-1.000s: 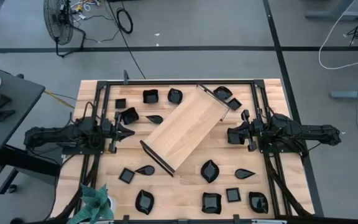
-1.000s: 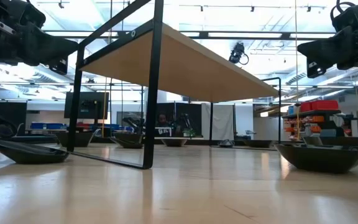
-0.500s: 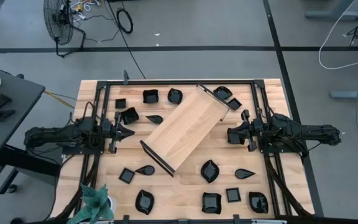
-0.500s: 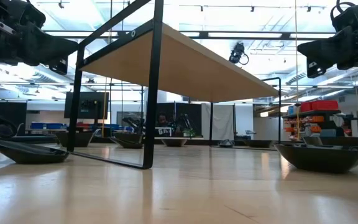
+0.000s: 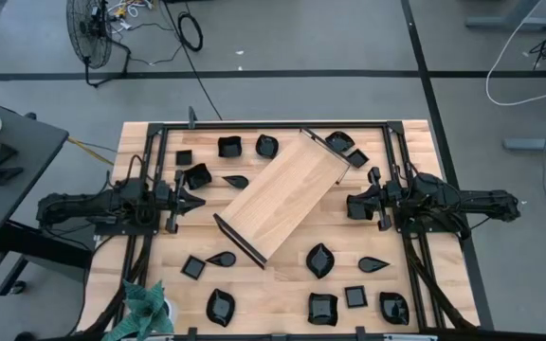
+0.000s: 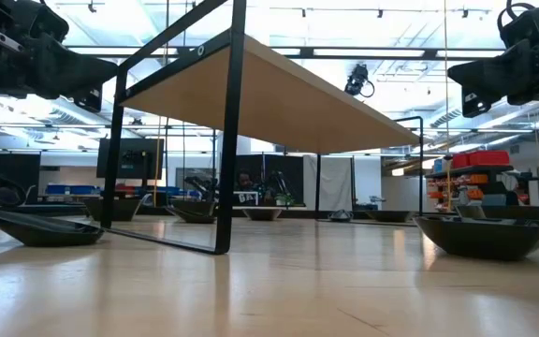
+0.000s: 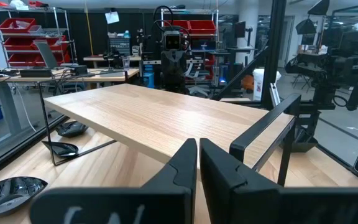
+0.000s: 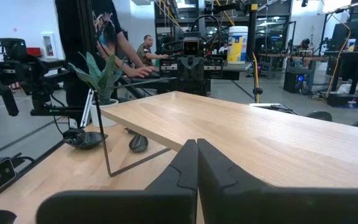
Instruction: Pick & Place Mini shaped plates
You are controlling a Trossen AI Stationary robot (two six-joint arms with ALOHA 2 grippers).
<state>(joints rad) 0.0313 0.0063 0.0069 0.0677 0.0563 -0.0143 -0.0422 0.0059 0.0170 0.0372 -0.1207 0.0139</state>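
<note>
The left claw (image 5: pixel 195 200) is hovering clenched and empty beside the tray (image 5: pixel 282 195); the right claw (image 5: pixel 351 206) is doing the same on the opposite side. The plates (image 5: pixel 319 260) are lying scattered over the surface (image 5: pixel 282 284) — around the tray, none grasped.

Bright, even overhead light, ceiling lamps glaring in the low view, shadows soft.

The left gripper (image 7: pixel 198 163), fingers nearly together and empty, faces the light-wood tray (image 7: pixel 166 121), two black plates (image 7: pixel 11 186) beside it
</note>
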